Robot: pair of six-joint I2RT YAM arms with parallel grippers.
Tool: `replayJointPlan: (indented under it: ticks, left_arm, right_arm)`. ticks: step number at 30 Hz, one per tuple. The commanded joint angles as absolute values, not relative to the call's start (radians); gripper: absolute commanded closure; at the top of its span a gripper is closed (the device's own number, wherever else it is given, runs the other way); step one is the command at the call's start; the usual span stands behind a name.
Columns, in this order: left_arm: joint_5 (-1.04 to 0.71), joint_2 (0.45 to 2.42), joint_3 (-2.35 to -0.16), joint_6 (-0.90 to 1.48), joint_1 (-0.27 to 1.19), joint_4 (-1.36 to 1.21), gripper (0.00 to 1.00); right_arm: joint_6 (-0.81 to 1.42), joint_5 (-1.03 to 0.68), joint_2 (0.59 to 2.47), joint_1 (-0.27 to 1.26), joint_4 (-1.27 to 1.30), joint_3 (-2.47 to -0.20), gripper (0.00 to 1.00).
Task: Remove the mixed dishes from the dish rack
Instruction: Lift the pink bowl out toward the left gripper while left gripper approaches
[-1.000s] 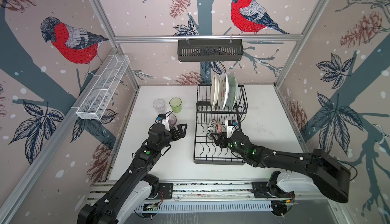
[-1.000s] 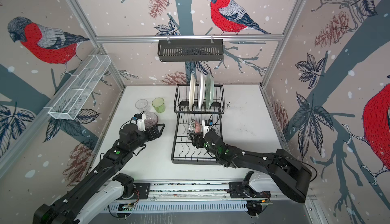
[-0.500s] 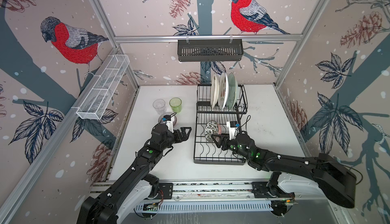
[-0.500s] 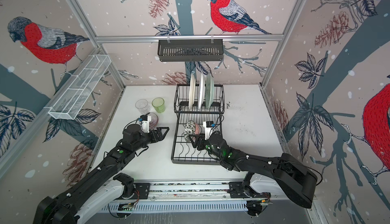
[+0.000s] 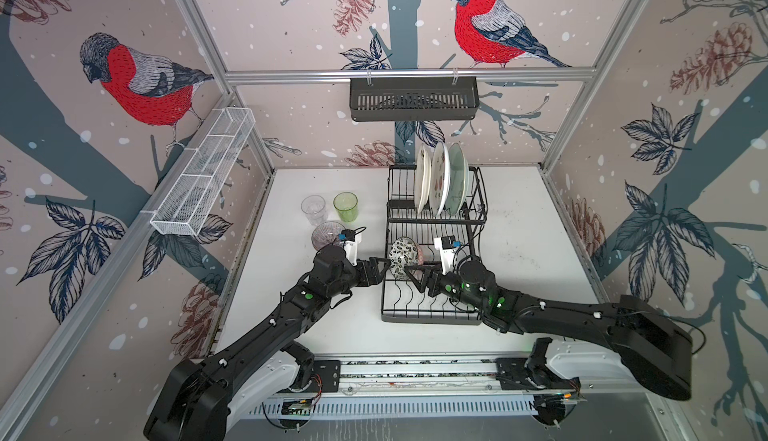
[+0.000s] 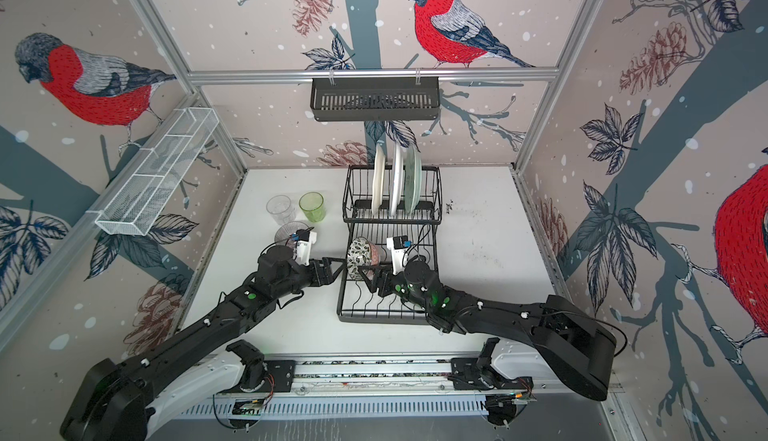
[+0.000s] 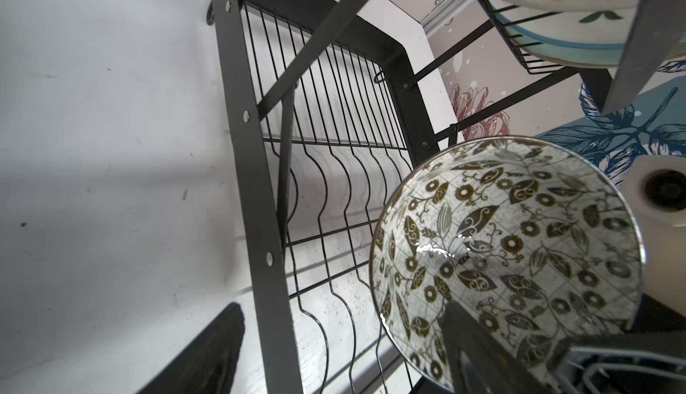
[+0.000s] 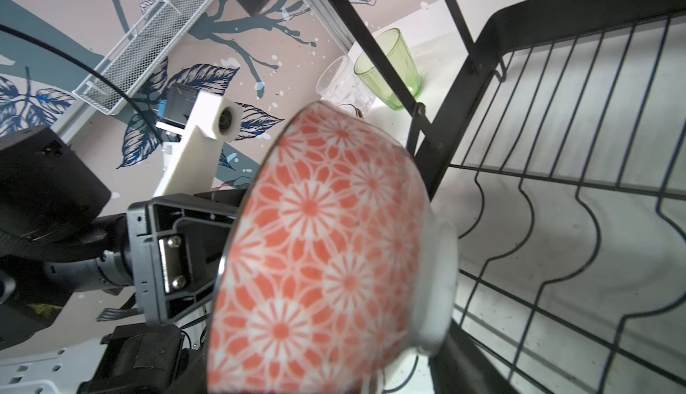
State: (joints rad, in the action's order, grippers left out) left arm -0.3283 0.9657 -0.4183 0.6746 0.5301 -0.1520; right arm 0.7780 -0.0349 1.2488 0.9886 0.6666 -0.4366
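You have the patterned bowl (image 5: 402, 252) tipped on its edge above the flat tray of the dish rack (image 5: 432, 317). Its leafy inside faces the left gripper (image 5: 380, 266) and its coral outside faces the right gripper (image 5: 417, 272). The right gripper appears to pinch it near the lower rim. That is a judgement from both top views, because in the right wrist view the bowl hides those fingers. Held this way, the open mouth offers your left arm a rim to take. In the left wrist view one finger (image 7: 467, 340) sits in front of the bowl's inside and the other finger (image 7: 208, 355) stands well apart outside it, so the left fingers are spread and pinch nothing. This looks like a handover, which makes sense because the green tumbler (image 5: 345, 206), the clear tumbler (image 5: 313, 209) and a small bowl (image 5: 326, 233) stand together on the table (image 5: 532, 218) left of the rack. The three plates (image 5: 440, 181) stand upright in the raised slots. Don't release with the right until the left has clamped the rim.
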Motion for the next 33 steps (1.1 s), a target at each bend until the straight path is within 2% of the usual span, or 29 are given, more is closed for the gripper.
replayJointPlan:
  ticks: [1,15,26,28,30,33]
  left_arm:
    - [-0.366,0.992,-0.422,0.685,0.535,-0.253,0.21]
    - [-0.385,1.032,-0.428,0.728,0.537,-0.322,0.44]
    - [-0.392,1.044,-0.417,0.749,0.536,-0.345,0.54]
    - [-0.393,1.05,-0.416,0.754,0.537,-0.347,0.6]
    - [-0.392,1.06,-0.417,0.765,0.536,-0.353,0.75]
    - [-0.4,1.076,-0.435,0.767,0.536,-0.352,0.8]
  right_arm:
    - [0.779,-0.067,1.277,0.992,0.768,-0.445,0.47]
    - [0.819,-0.098,1.288,0.996,0.834,-0.439,0.47]
    - [0.836,-0.117,1.3,1.003,0.862,-0.442,0.46]
    - [0.836,-0.116,1.301,1.004,0.861,-0.443,0.45]
    - [0.838,-0.119,1.306,1.003,0.862,-0.446,0.44]
    - [0.842,-0.122,1.314,1.004,0.862,-0.455,0.44]
